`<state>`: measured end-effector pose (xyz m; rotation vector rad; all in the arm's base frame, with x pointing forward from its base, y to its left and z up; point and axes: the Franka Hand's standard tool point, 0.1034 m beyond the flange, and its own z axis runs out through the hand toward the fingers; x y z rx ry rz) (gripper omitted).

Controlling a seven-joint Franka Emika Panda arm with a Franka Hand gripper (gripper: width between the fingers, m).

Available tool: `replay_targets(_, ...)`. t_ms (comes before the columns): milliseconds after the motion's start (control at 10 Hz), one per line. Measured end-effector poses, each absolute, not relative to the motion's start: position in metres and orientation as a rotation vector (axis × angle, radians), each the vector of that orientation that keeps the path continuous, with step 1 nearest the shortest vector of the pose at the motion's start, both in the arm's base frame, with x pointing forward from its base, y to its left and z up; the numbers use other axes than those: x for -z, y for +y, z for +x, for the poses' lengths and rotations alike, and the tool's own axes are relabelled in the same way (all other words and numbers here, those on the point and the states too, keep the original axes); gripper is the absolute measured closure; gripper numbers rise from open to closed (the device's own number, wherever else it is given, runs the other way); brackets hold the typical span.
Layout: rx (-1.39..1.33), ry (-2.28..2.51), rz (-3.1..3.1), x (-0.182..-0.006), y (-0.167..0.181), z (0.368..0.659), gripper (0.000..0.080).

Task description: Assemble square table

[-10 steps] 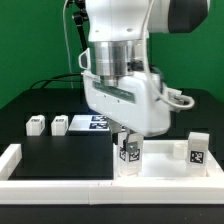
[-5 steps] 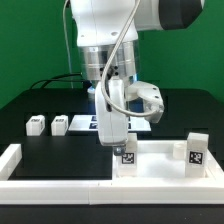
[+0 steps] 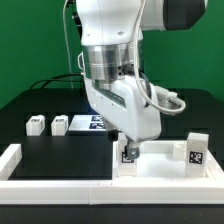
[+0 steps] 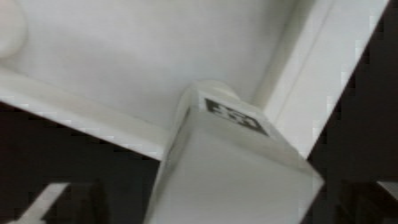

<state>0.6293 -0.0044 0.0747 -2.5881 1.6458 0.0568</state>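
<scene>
The white square tabletop slab (image 3: 160, 163) lies at the front right, against the rail. My gripper (image 3: 125, 140) is open around a white tagged leg (image 3: 129, 154), upright at the slab's corner on the exterior view's left. In the wrist view that leg (image 4: 231, 160) fills the space between my jaws, its tag facing the camera, with the slab (image 4: 143, 60) behind it. My fingertips show at the lower left and right edges there. A second leg (image 3: 196, 150) stands upright on the slab's corner on the exterior view's right. Two more legs (image 3: 37, 125) (image 3: 60, 125) lie on the black table at the left.
The marker board (image 3: 88, 123) lies flat beside the two loose legs. A long white border rail (image 3: 55, 186) runs along the front edge and turns up the left side (image 3: 10, 158). Black cables trail at the back left.
My wrist and hand have turned about the vertical axis, first one way and then back. The leg between my jaws stays at the same slab corner.
</scene>
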Motion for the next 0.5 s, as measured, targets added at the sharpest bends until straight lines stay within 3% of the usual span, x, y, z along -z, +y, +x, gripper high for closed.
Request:
replay_targets(200, -0.041, 1.459, -2.698, -0.074, -0.004, 0.629, 0.0152)
replay_targets(400, 0.061, 0.748, -3.008, -0.059, 0.017, 0.616, 0.0151)
replay_targets(500, 0.061, 0.630, -3.033, -0.058, 0.019, 0.616, 0.0151)
